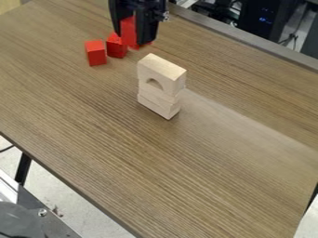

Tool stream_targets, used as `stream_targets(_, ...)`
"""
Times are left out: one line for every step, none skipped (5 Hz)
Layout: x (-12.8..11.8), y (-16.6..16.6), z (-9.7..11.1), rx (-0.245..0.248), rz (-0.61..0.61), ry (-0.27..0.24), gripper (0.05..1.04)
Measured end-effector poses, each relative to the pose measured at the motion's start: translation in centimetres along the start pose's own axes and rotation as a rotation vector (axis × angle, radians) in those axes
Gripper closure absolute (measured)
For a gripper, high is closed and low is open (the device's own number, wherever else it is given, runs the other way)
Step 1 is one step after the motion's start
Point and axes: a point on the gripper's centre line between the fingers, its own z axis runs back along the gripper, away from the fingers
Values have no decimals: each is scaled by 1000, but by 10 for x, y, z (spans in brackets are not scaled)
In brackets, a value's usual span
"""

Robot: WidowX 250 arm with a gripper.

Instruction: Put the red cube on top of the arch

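Observation:
My gripper (134, 33) hangs near the top edge of the camera view, left of centre, and is shut on a red cube (129, 30). This cube looks raised above the other red blocks. In the middle of the upper half stands a pale wooden arch (166, 74), its small rounded opening facing the lower left. Under it lie pale wooden pieces (156, 101), stacked on the table. The gripper is up and to the left of the arch, apart from it.
On the brown wooden table (168, 172), one red block (96, 53) stands left of the gripper. Another red block (115, 46) is just right of the first, with more red partly hidden behind the fingers. Dark equipment (267, 18) stands beyond the table's upper right edge.

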Motion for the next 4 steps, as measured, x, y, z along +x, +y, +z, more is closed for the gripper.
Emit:
stream_targets(3,-4,-1,6,-6,-13,497)
stream_targets(8,-7,-1,13,9,-34,498)
stream_targets(12,-10,-10,8,23,-20,498)
stream_targets(14,-12,-15,7,28,-14,497)
